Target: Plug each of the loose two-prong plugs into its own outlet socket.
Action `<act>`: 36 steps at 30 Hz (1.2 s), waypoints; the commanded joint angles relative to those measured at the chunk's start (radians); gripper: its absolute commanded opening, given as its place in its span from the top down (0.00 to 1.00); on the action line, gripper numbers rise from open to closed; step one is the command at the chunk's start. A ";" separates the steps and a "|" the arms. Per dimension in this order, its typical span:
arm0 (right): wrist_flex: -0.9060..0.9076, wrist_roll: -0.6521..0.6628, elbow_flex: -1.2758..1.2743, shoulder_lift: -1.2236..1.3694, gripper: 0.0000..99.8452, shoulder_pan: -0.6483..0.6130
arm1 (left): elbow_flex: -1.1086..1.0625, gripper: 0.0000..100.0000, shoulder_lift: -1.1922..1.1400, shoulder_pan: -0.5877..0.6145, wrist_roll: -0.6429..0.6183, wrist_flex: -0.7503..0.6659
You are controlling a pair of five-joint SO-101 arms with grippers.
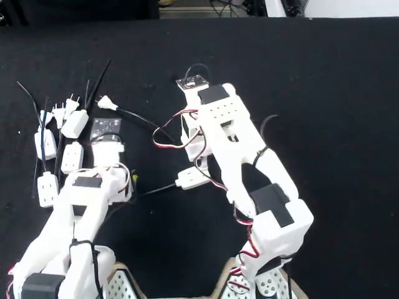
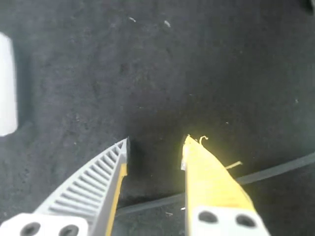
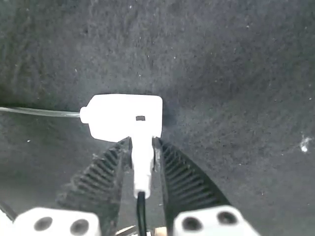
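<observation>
Plug (image 3: pixel 142 164) sits clenched between the right jaws, its front touching a white socket (image 3: pixel 123 118) just ahead. Left jaws gape over a black cord (image 2: pixel 275 169); the high view adds more sockets (image 1: pixel 72 157) beside them.

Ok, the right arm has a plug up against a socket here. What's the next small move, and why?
Probably open the right gripper and back away. It is shut on the white plug, whose front meets the white socket with no prongs showing between them, so the plug looks seated and holding on seems to add nothing.
</observation>
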State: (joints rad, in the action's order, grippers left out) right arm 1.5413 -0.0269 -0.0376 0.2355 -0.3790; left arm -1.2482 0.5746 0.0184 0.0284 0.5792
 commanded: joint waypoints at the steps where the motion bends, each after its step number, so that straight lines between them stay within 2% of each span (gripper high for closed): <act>1: -0.012 -0.005 0.004 -0.050 0.99 -0.006 | 0.004 0.82 0.021 -0.036 0.041 -0.014; 10: 0.032 -0.003 0.002 -0.081 0.99 -0.008 | 0.004 0.82 0.021 -0.033 0.044 -0.014; 23: -0.080 -0.002 -0.120 -0.087 0.99 -0.012 | 0.005 0.82 0.021 -0.030 0.049 -0.009; 32: 0.026 -0.012 0.039 -0.079 0.99 -0.026 | 0.005 0.82 0.021 -0.030 0.049 -0.009; 36: 0.028 -0.012 0.021 -0.077 0.99 -0.071 | 0.005 0.82 0.021 -0.030 0.049 -0.009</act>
State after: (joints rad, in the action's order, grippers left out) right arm 1.5535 -0.0269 -0.0575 0.1910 -0.4066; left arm -1.2482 0.5777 0.0000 0.0698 0.5792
